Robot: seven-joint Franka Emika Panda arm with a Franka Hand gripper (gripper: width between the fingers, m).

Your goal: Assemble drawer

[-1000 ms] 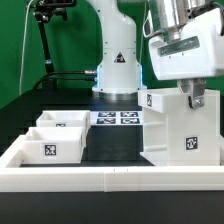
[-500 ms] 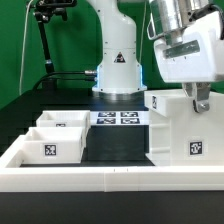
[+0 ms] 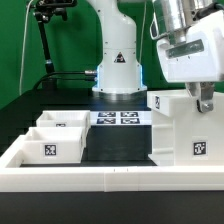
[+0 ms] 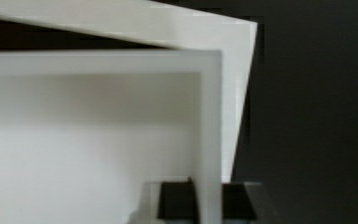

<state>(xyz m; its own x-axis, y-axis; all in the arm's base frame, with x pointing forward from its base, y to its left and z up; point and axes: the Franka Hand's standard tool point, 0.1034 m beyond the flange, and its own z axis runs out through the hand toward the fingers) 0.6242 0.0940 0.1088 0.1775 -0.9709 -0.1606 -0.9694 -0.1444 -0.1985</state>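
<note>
A large white drawer case with marker tags stands upright at the exterior view's right. My gripper comes down on its top edge. In the wrist view my gripper has its two dark fingers on either side of the case's thin white wall, shut on it. Two small white open drawer boxes sit one behind the other at the exterior view's left, apart from the case.
The marker board lies flat in the middle at the back, in front of the arm's base. A white raised border runs along the front and left of the work area. A black stand rises at the back left.
The drawer case and my gripper have shifted toward the exterior view's right, mostly in the first half second. The small drawer boxes have not moved.
</note>
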